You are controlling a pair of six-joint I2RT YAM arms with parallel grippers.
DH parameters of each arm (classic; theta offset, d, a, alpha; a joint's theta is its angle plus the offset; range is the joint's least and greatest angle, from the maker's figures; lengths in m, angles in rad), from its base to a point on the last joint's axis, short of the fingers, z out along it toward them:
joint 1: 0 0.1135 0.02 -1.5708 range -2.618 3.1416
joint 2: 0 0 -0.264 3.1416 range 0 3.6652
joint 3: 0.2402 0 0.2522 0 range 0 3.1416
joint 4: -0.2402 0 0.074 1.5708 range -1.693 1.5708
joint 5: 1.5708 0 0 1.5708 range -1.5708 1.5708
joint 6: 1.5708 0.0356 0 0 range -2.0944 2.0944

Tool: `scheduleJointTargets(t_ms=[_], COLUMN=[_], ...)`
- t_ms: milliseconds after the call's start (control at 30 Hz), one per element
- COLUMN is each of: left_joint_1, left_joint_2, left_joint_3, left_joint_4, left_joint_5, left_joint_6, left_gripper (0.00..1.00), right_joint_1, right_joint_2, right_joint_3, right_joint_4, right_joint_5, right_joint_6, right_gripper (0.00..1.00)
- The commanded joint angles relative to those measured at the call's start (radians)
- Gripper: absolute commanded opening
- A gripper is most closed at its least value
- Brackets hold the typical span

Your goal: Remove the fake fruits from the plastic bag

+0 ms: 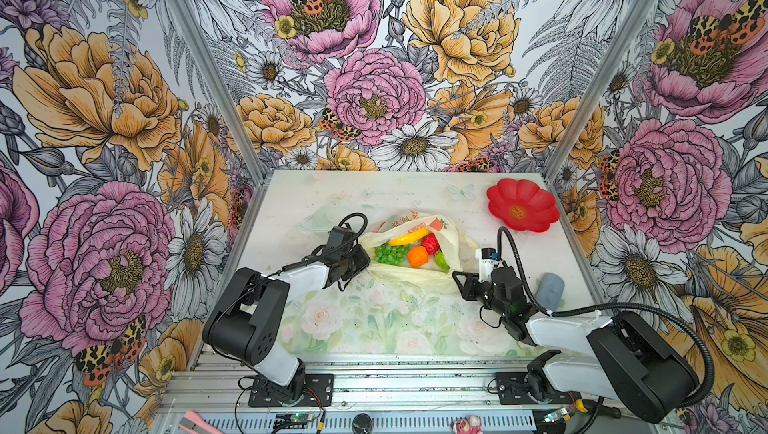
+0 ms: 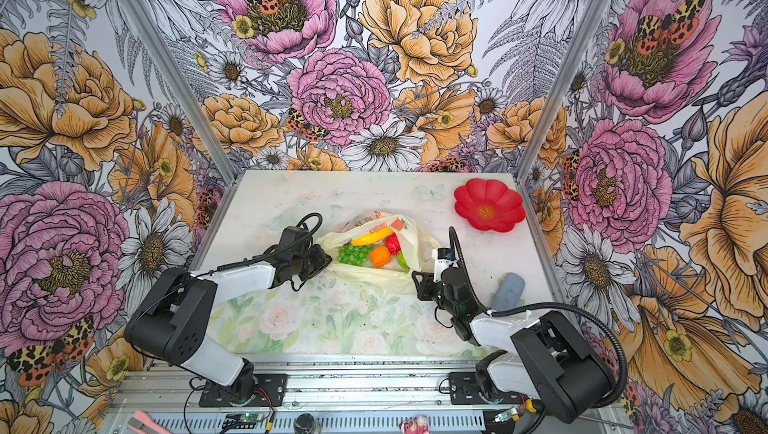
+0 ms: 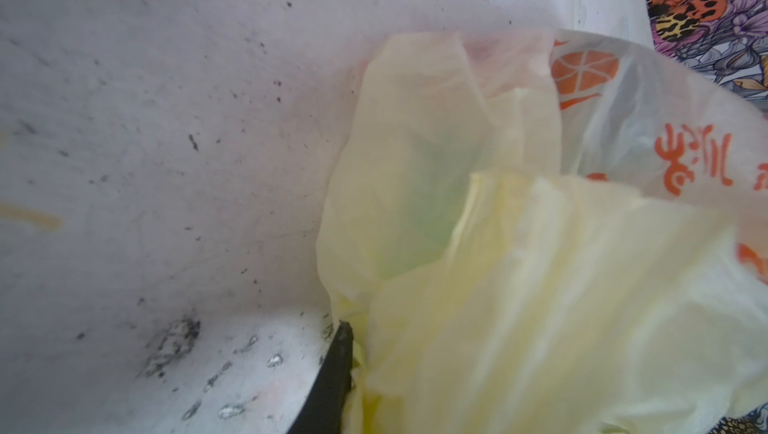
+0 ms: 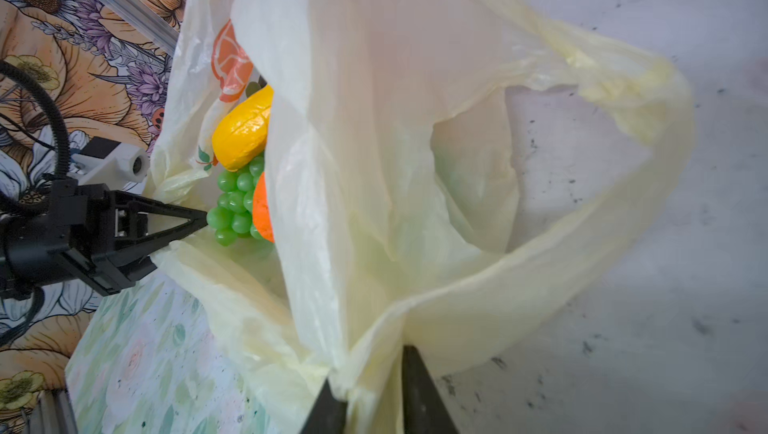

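Fingers (image 4: 419, 390) of my right gripper (image 4: 369, 367) stand partly apart, with a gathered fold of the plastic bag (image 1: 415, 277) lying between them; whether they press it I cannot tell. My left gripper (image 4: 203, 219) has its tips drawn nearly together on the bag's opposite rim, with film bunched against the one finger (image 3: 338, 365) visible in the left wrist view.

In both top views the bag lies mouth open at the centre of the table (image 1: 291, 203), between my two grippers. The visible fake fruits lie inside it: green grape bunch (image 1: 390, 254) at left, yellow banana (image 1: 409, 236) above, orange (image 1: 417, 256) in the middle, and a red fruit (image 1: 431, 244) and green round fruit (image 1: 441, 261) at right.

A red flower-shaped plate (image 1: 522, 205) sits toward the upper right of the table, well apart from the bag. A grey-blue pad (image 1: 549, 290) lies near the table's right edge, beside my right arm.
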Motion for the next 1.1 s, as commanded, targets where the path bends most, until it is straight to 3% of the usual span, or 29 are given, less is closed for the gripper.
scheduleJointTargets(t_ms=[0,133,267,567,767,933,1033,1067], left_joint_1=[-0.038,-0.069,-0.086,-0.087,-0.089,-0.087,-0.084,-0.08], left_joint_2=[-0.035,-0.058,-0.07,-0.072,-0.068,-0.069,-0.07,-0.07], left_joint_3=[0.017,0.025,0.044,0.076,0.075,0.064,0.06,0.059], left_joint_4=[-0.005,-0.038,-0.064,-0.093,-0.095,-0.099,-0.104,-0.108], left_joint_5=[-0.061,-0.128,-0.169,-0.197,-0.196,-0.201,-0.203,-0.204], left_joint_6=[0.066,0.106,0.149,0.189,0.207,0.213,0.216,0.218], left_gripper=[0.18,0.18,0.17,0.15,0.15,0.15,0.15,0.14], right_joint_1=[0.009,0.036,0.037,0.04,0.04,0.038,0.029,0.023], right_joint_2=[-0.105,-0.227,-0.233,0.13,0.359,0.537,0.618,0.629], right_joint_3=[0.091,0.236,0.388,0.719,0.895,1.017,1.099,1.121], right_joint_4=[-0.221,-0.533,-0.706,-0.771,-0.81,-0.829,-0.854,-0.861], right_joint_5=[0.098,0.217,0.32,0.283,0.322,0.403,0.413,0.395], right_joint_6=[-0.04,-0.151,-0.276,-0.475,-0.566,-0.619,-0.631,-0.625], right_gripper=[0.52,0.7,0.75,0.75,0.77,0.76,0.6,0.51])
